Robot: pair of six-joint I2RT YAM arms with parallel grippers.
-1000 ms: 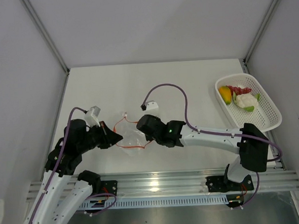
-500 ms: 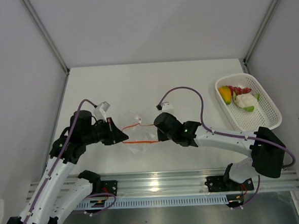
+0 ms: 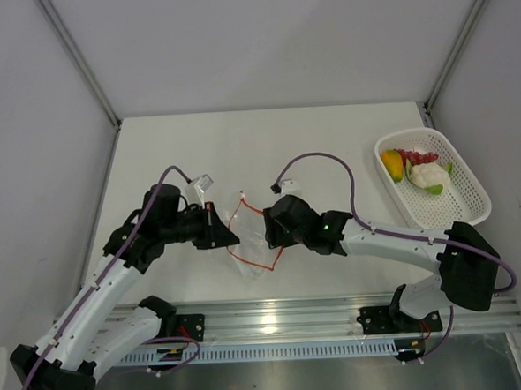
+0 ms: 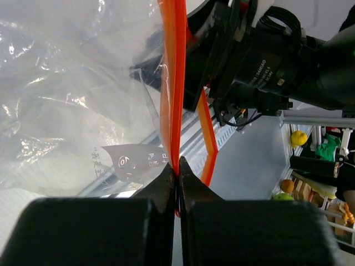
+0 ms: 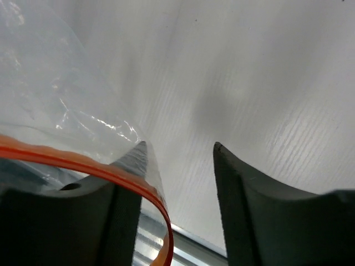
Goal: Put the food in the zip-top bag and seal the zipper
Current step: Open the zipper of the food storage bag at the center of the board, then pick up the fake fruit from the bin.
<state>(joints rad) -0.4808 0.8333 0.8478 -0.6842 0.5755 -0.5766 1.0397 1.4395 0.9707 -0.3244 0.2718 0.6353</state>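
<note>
The clear zip-top bag (image 3: 246, 247) hangs low over the table between my two grippers, its orange-red zipper (image 3: 269, 266) slack and looped. My left gripper (image 3: 230, 240) is shut on the zipper (image 4: 173, 111) partway along one side of the mouth, the crinkly film (image 4: 72, 94) spreading to its left. My right gripper (image 3: 268, 233) is open; the bag's film and zipper (image 5: 105, 169) drape over one finger (image 5: 130, 183), and nothing sits between the fingers. The food lies in the white basket: a yellow-orange fruit (image 3: 391, 163), red grapes (image 3: 418, 157), a whitish piece (image 3: 429, 176) and a green piece (image 3: 436, 189).
The white mesh basket (image 3: 465, 207) stands at the table's right edge, beside the right wall frame. An aluminium rail (image 3: 277, 318) runs along the near edge under both arms. Purple cables loop above each wrist.
My right gripper has opened and let go of the zipper. The strip, stretched taut half a second ago, now sags in a loop. My left gripper has carried its side of the mouth to the right.
</note>
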